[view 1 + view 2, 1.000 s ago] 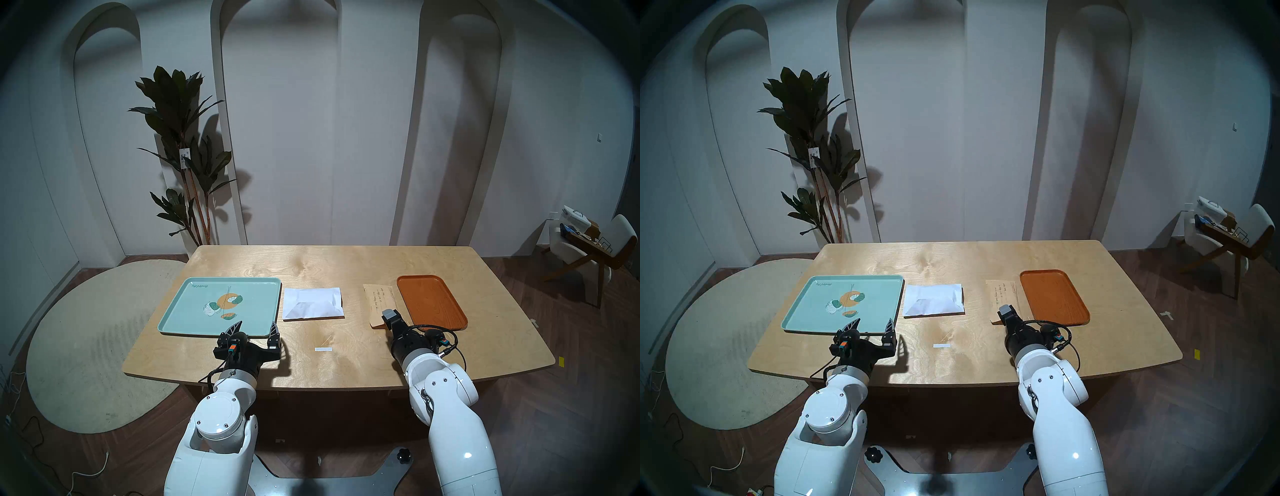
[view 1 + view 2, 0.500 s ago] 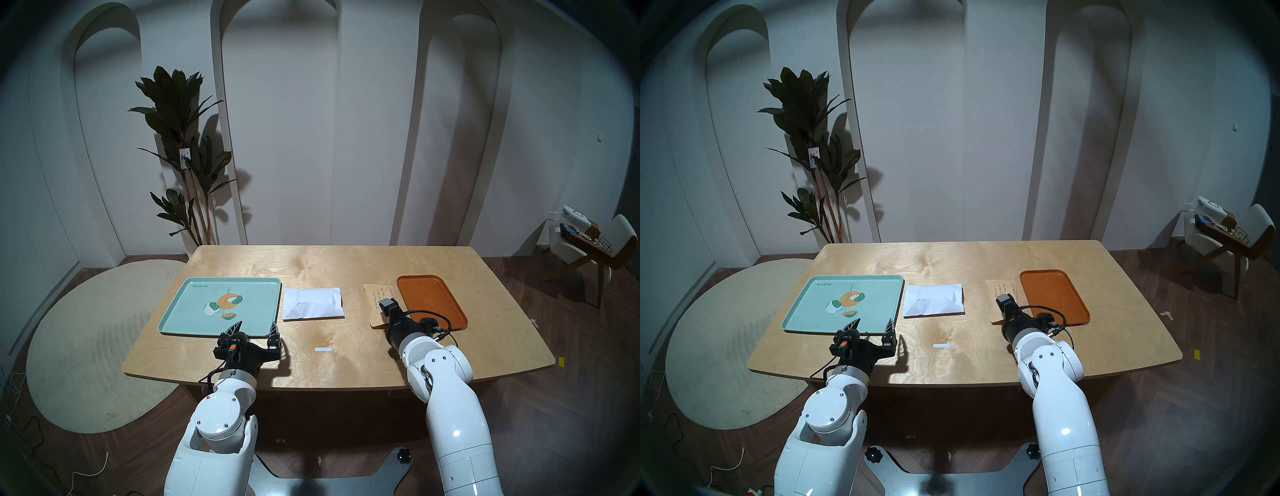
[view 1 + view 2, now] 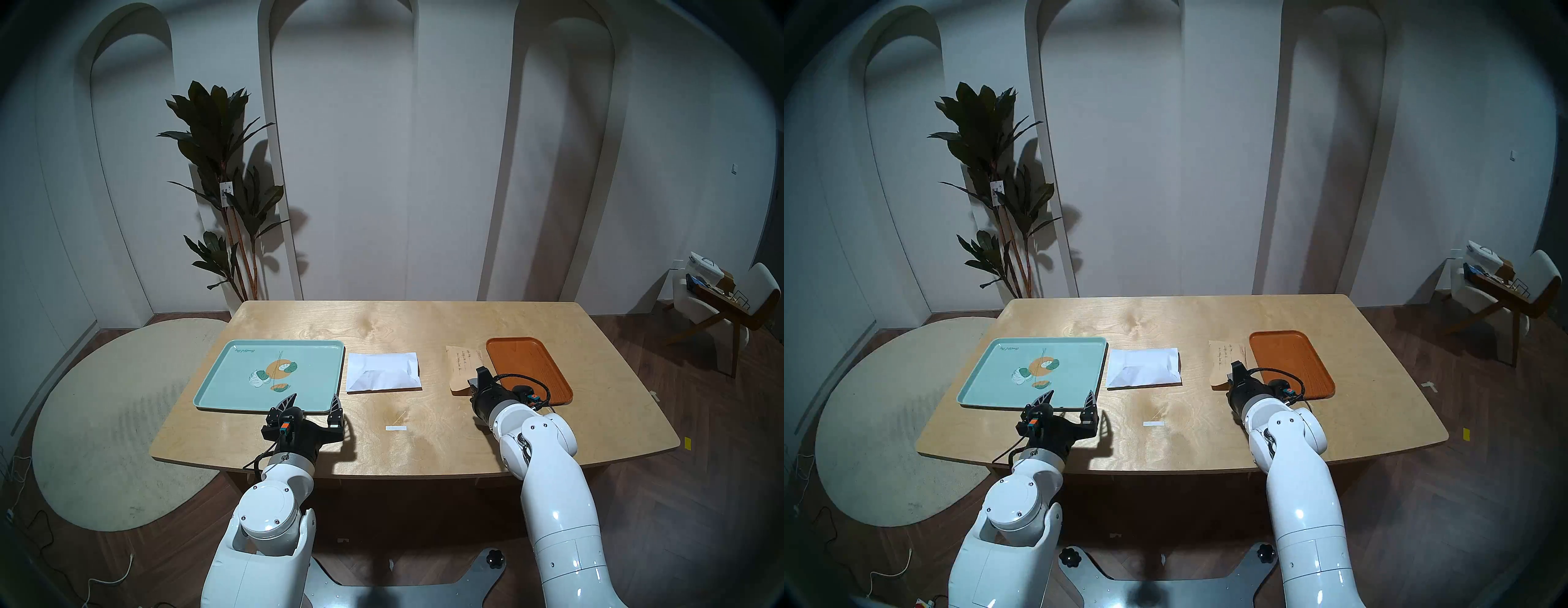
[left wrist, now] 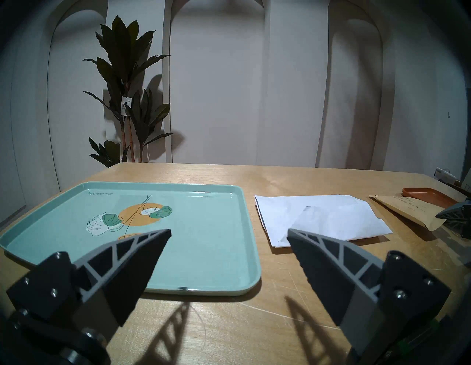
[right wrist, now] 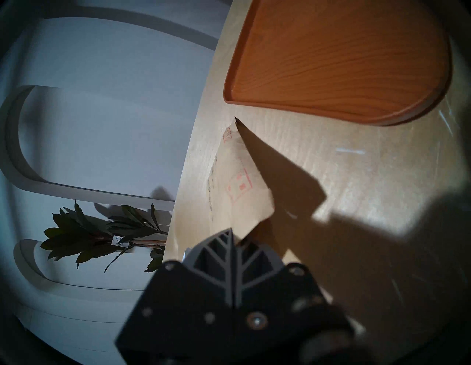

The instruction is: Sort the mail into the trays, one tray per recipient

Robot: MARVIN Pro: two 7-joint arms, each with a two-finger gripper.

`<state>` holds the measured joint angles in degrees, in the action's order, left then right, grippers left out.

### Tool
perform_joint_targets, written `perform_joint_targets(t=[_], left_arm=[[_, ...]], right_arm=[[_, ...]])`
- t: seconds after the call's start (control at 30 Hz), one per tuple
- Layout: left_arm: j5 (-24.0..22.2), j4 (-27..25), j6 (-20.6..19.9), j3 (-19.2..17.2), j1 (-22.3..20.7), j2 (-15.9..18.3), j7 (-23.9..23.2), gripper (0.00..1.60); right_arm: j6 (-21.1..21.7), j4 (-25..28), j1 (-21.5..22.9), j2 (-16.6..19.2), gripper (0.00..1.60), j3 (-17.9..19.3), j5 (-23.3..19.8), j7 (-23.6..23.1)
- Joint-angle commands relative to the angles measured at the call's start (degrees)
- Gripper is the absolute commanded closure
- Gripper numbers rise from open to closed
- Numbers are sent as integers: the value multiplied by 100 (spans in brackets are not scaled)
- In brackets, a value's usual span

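Note:
The tan kraft envelope (image 3: 460, 363) lies just left of the orange-brown tray (image 3: 526, 361), with its near end raised off the table. My right gripper (image 3: 478, 379) is shut on that near corner, as the right wrist view (image 5: 233, 244) shows, with the envelope (image 5: 237, 183) running away from the fingers and the tray (image 5: 344, 58) beyond. The white envelope (image 3: 384, 372) lies flat between the trays, beside the mint-green leaf-print tray (image 3: 229, 382). My left gripper (image 3: 314, 402) is open and empty at that tray's near right corner (image 4: 228, 230).
A small white tape strip (image 3: 396, 428) lies on the wooden table (image 3: 424, 322) near the front middle. A potted plant (image 3: 225, 191) stands behind the table's left corner. A chair (image 3: 729, 297) stands far right, a rug (image 3: 106, 424) on the floor to the left.
My right gripper has rolled and moved forward with the tan envelope's near corner, which now stands off the table. The left arm has not moved.

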<state>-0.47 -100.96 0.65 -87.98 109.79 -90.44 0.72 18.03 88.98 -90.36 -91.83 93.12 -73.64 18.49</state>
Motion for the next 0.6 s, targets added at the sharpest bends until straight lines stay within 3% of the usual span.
perform_joint_targets(t=[0.0,0.3,0.57], left_arm=[[3,-120,17,0,-30,0,2,0],[2,-101,25,-1,-39,0,1,0],[2,-103,25,0,-38,0,1,0]], right_arm=[[-34,-290,189,85,160,-120,184,-50],[-95,-152,846,305,160,-358,606,-192],[-59,149,894,646,160,-343,849,-276]])
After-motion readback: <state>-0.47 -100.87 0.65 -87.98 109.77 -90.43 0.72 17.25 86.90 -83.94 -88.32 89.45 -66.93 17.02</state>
